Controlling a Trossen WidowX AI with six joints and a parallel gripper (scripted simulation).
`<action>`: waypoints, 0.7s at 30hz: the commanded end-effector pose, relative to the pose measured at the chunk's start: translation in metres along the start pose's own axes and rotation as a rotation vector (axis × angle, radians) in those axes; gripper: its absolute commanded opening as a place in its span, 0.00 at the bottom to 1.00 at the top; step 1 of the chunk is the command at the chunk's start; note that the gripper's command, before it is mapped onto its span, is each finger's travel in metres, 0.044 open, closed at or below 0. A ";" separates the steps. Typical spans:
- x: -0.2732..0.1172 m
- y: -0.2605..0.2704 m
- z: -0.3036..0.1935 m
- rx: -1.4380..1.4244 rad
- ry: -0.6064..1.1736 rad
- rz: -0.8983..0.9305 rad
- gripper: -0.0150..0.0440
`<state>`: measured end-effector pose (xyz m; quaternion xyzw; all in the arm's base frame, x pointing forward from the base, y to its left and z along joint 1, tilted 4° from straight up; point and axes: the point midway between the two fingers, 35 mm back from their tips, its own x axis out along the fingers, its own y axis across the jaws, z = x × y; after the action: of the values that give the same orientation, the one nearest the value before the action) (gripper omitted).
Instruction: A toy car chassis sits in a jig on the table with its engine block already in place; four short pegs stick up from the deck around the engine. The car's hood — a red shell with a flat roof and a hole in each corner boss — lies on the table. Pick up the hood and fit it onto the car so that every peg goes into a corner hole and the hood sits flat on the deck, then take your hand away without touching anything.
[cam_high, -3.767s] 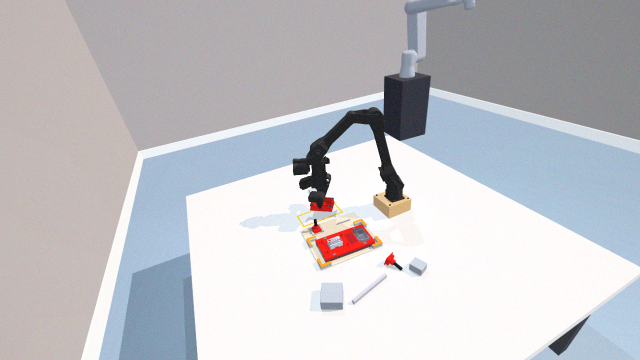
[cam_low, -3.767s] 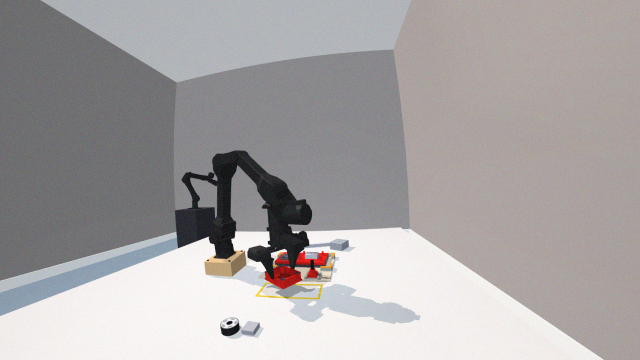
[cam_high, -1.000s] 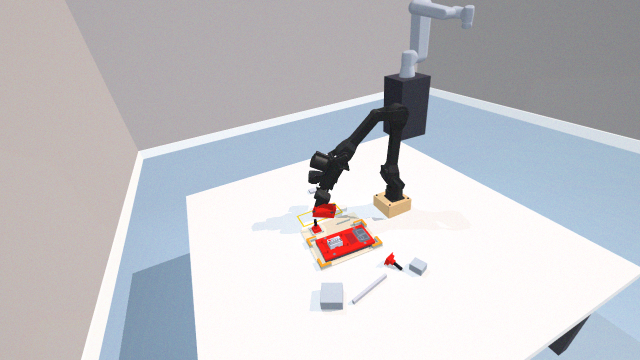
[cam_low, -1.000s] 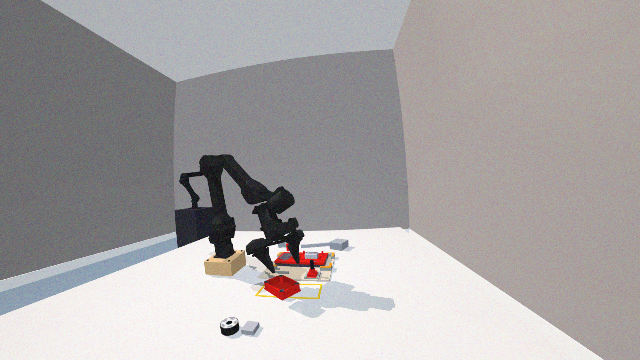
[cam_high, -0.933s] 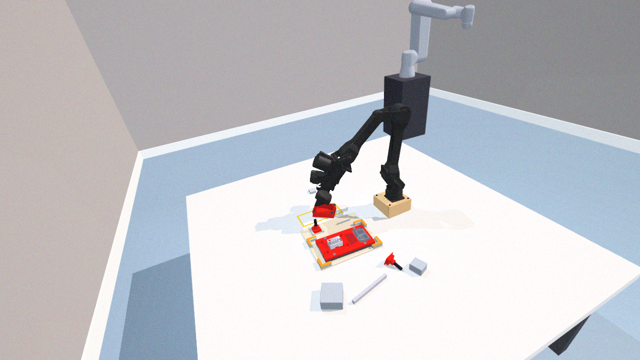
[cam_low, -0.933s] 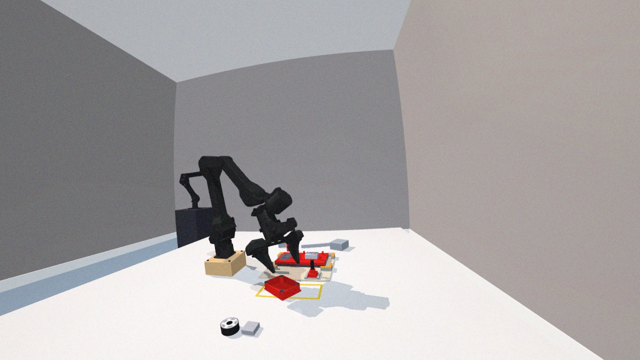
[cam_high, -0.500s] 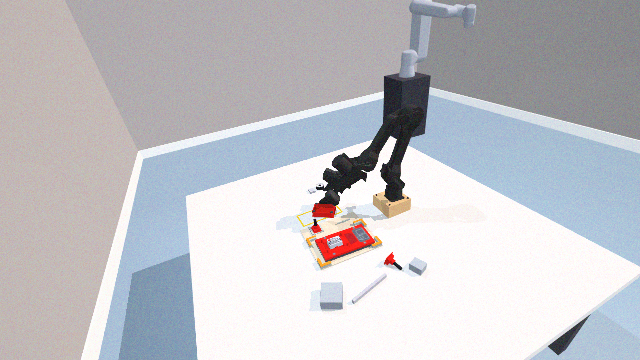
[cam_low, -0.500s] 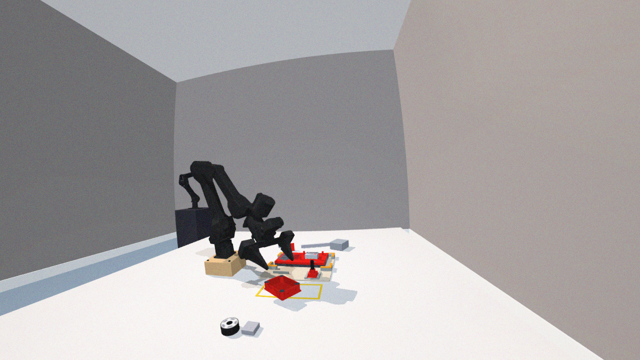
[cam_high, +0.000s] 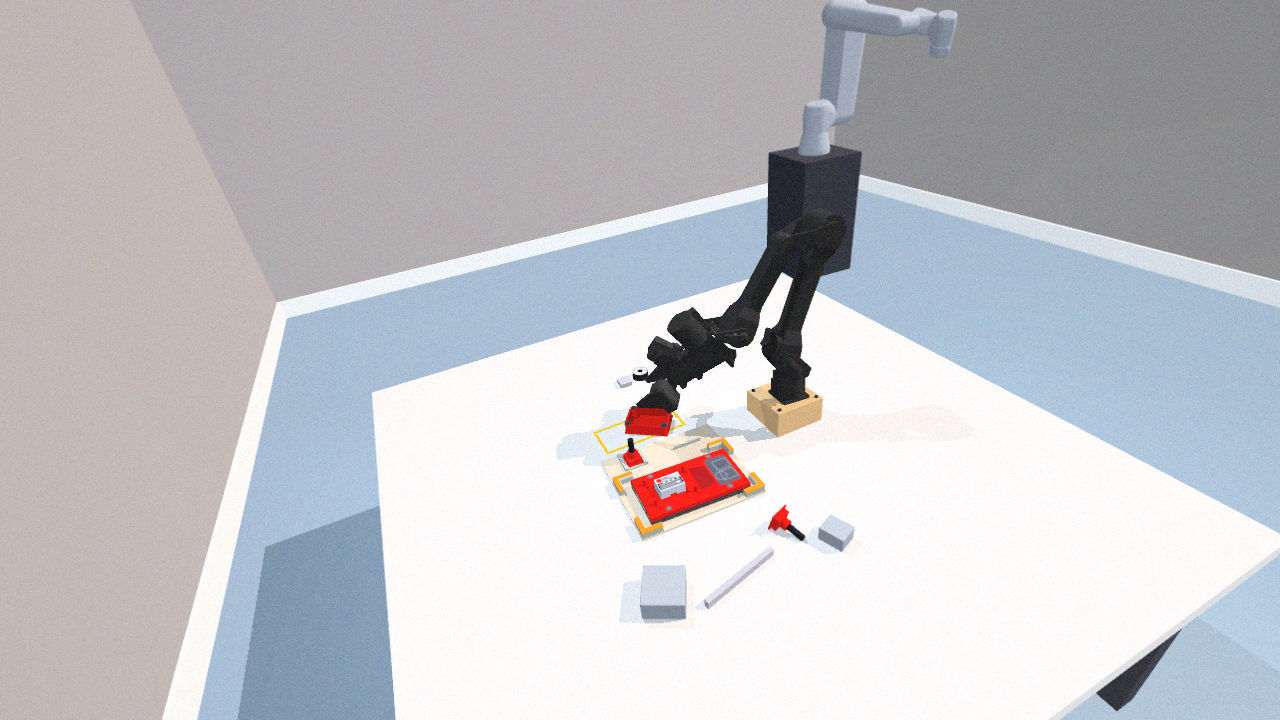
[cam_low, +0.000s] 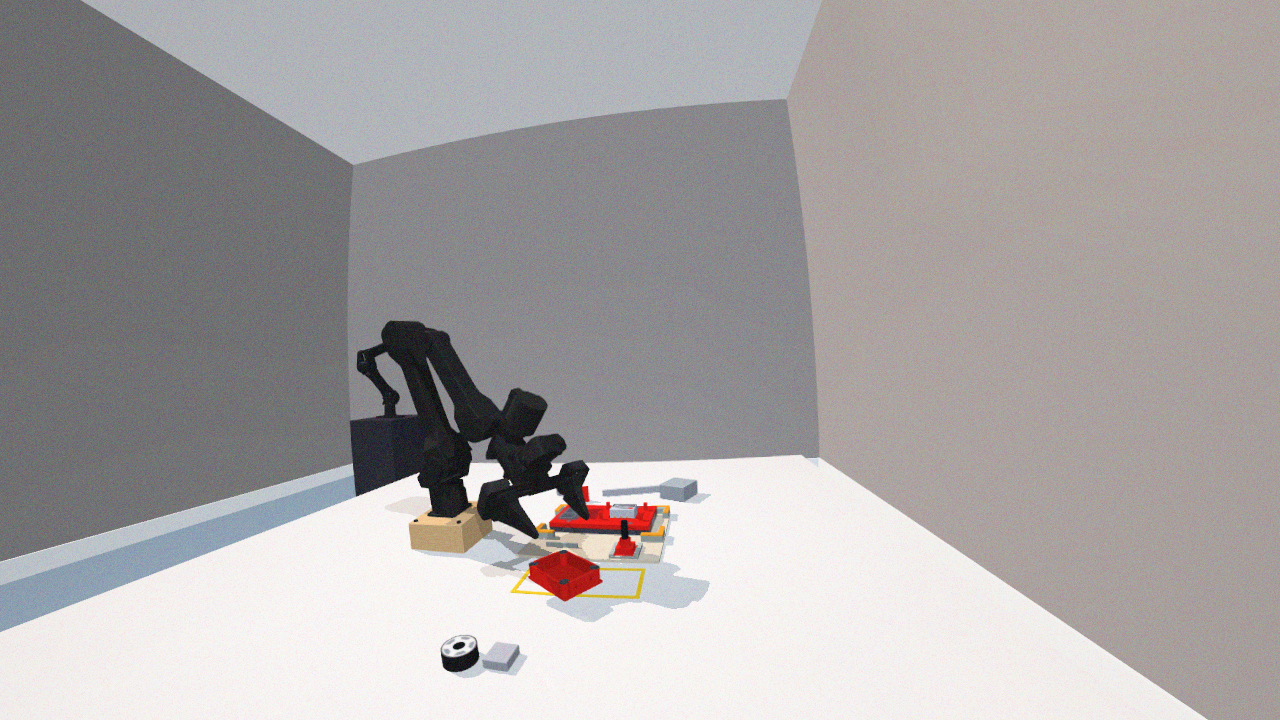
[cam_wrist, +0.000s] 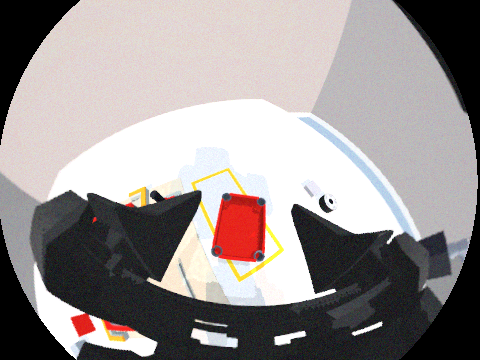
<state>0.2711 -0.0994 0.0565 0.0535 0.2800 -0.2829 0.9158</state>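
Observation:
The red hood (cam_high: 648, 426) (cam_low: 564, 577) (cam_wrist: 240, 227) lies on the table with its hollow side up, partly over a yellow outline (cam_low: 641, 583) (cam_wrist: 210, 176). Grey-ringed corner bosses show. My gripper (cam_low: 562, 527) (cam_wrist: 248, 202) is open and empty, tilted above the hood on its arm-base side; in the wrist view the hood shows between and below the spread fingers. The red chassis (cam_high: 700, 479) (cam_low: 631, 523) sits in the jig (cam_high: 664, 454) (cam_low: 590, 544) with its grey-white engine block (cam_high: 668, 485) (cam_low: 622, 511). Small red pegs stand around the engine.
A red piece with a black post (cam_high: 631, 457) (cam_low: 625, 545) stands on the jig board. A similar piece (cam_high: 780, 519), grey blocks (cam_high: 663, 591) (cam_high: 836, 532) and a rod (cam_high: 738, 577) lie beyond the jig. A wheel (cam_low: 459, 653) (cam_wrist: 328, 202) and small block (cam_low: 501, 656) lie beside the hood.

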 end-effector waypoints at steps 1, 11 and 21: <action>0.003 -0.001 -0.009 -0.011 0.014 -0.008 1.00; 0.010 0.000 -0.017 -0.010 0.011 -0.008 1.00; 0.016 0.000 -0.025 -0.009 0.009 -0.007 1.00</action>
<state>0.2743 -0.1009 0.0351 0.0531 0.2777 -0.2841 0.9162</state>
